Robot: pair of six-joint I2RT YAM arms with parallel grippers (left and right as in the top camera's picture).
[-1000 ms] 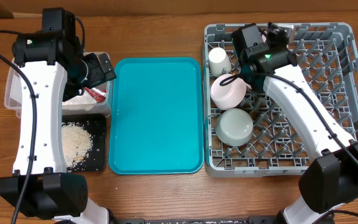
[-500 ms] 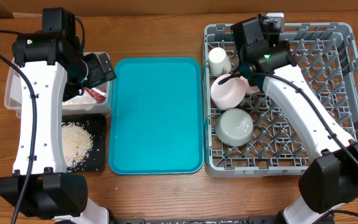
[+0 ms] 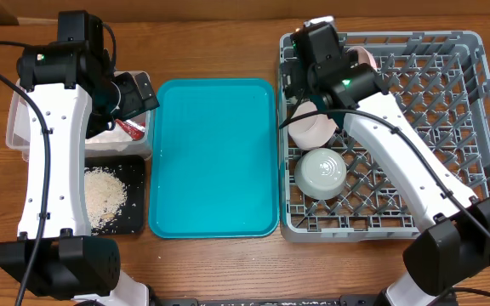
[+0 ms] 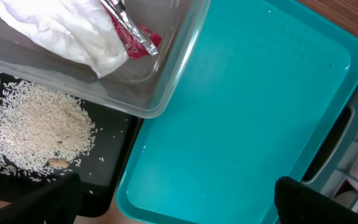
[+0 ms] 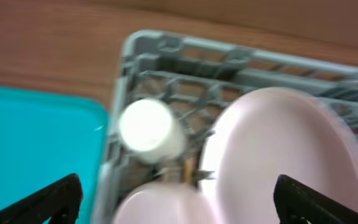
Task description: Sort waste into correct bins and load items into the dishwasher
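My left gripper hangs open and empty over the near corner of the clear tub. In the tub lie the white napkin and the red wrapper. Rice lies on the black tray. My right gripper is open with nothing in it above the back left of the grey dish rack. Below it are the white cup, the pink plate standing on edge, and the pink bowl. A pale-green bowl sits upside down nearer the front.
The teal serving tray lies bare between the bins and the rack. The right arm stretches across the rack's left half. The rack's right half holds only pegs. Wooden table shows all around.
My right gripper has opened, letting go of the pink plate at the rack's back, and has moved left toward the white cup. The left arm has not moved.
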